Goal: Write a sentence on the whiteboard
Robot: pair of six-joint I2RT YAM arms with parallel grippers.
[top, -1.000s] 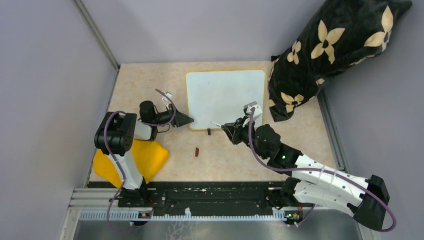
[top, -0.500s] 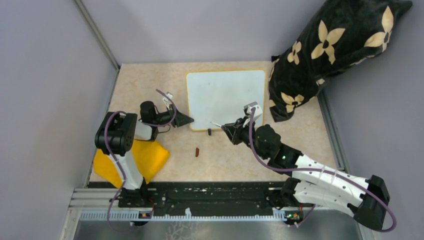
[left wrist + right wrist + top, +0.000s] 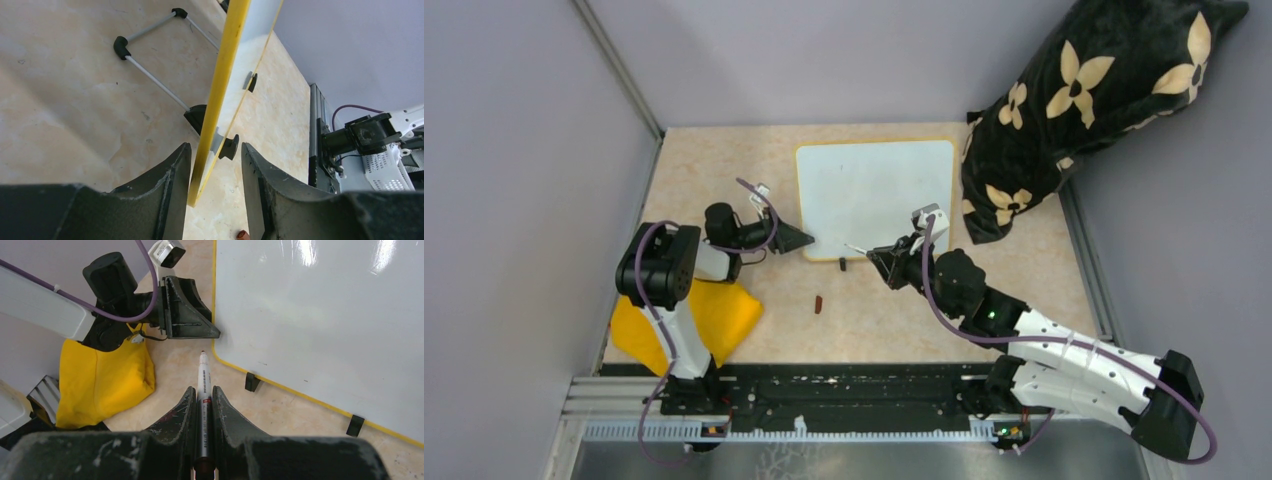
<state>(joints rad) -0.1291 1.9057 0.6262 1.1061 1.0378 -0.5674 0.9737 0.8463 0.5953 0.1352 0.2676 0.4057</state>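
Top external view shows us the whiteboard (image 3: pixel 874 195) blank, propped on the tabletop (image 3: pixel 724 170), the left tool (image 3: pixel 215 150) spread astride its yellow edge and the right tool (image 3: pixel 202 392) pinching a marker (image 3: pixel 202 372) just short of it; we judge writing unstarted, so the next move requires tip contact.
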